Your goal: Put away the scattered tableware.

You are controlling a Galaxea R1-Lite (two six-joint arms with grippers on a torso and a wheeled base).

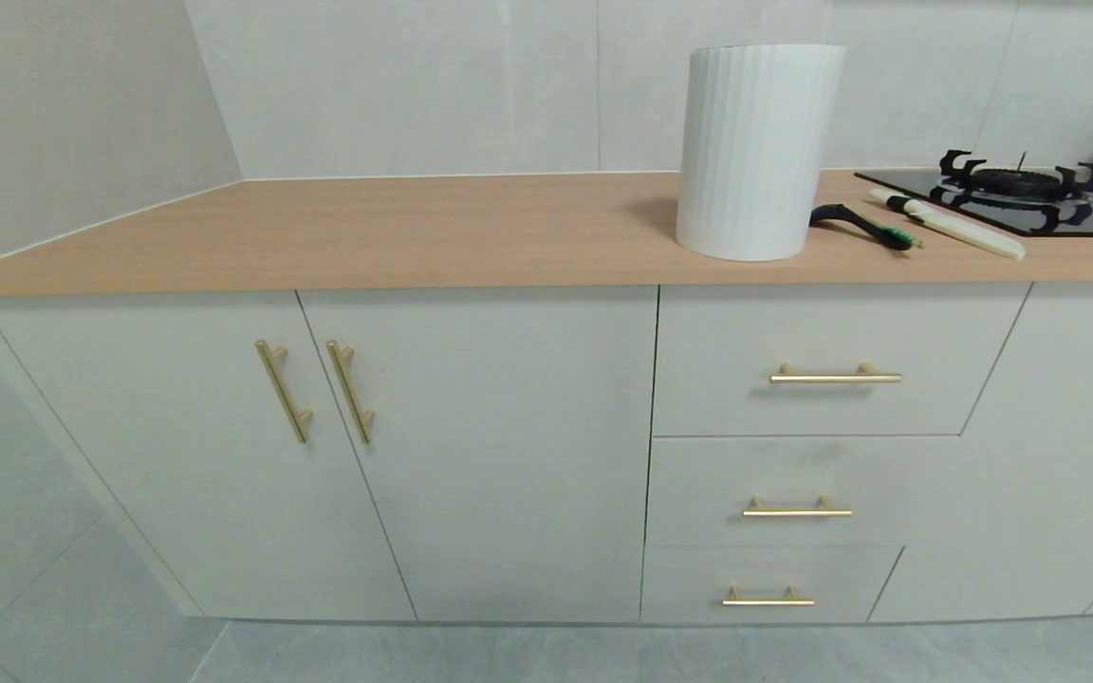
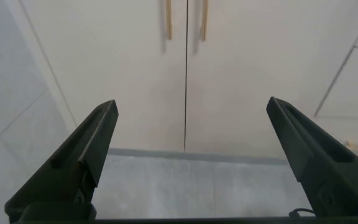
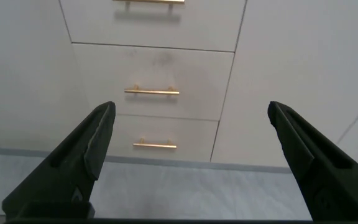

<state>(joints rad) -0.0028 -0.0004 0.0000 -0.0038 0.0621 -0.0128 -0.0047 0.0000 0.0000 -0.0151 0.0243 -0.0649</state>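
In the head view, the job looks barely begun. A black-handled utensil and a cream utensil lie loose on the counter, between the tall white ribbed holder and the hob. The holder's inside is hidden, so I cannot tell what it contains. The drawers below are closed.

In the left wrist view, the left end effector hangs spread wide and empty, facing the cupboard doors.

In the right wrist view, the right end effector is also wide and empty, facing the drawers.
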